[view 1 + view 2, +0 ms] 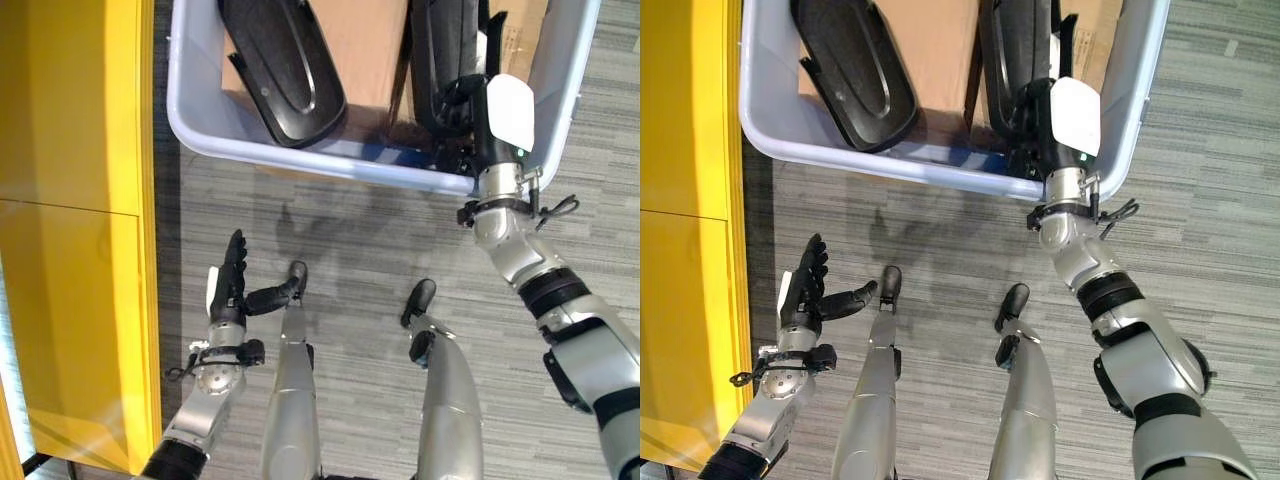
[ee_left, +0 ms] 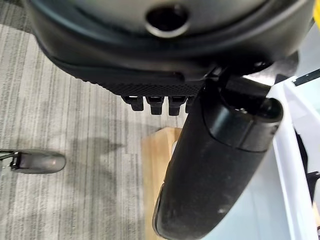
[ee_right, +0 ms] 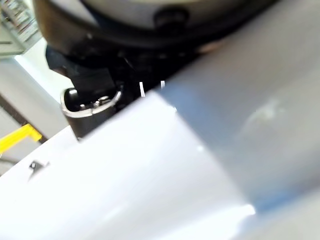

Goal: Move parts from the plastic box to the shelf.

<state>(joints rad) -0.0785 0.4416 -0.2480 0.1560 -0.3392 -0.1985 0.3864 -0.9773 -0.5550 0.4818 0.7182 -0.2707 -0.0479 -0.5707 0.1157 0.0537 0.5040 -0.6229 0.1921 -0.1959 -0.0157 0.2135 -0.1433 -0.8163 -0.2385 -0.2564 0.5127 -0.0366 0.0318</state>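
A pale plastic box (image 1: 300, 156) stands on the carpet ahead of me. A long black moulded part (image 1: 285, 65) leans in its left half, and a second black part (image 1: 437, 45) stands in its right half. My right hand (image 1: 505, 115), with a white cover on it, reaches over the near rim into the box's right corner, against the second part (image 1: 1005, 50). The box wall (image 3: 150, 165) hides its grip. My left hand (image 1: 232, 282) hangs open above the carpet at the lower left, holding nothing, with its thumb (image 2: 220, 165) spread out.
A yellow shelf unit (image 1: 70, 200) runs along the left side. Brown cardboard (image 1: 365, 45) lines the box's bottom. A tan wooden piece (image 2: 156, 170) shows under the box's edge. Grey striped carpet (image 1: 380, 250) lies between me and the box.
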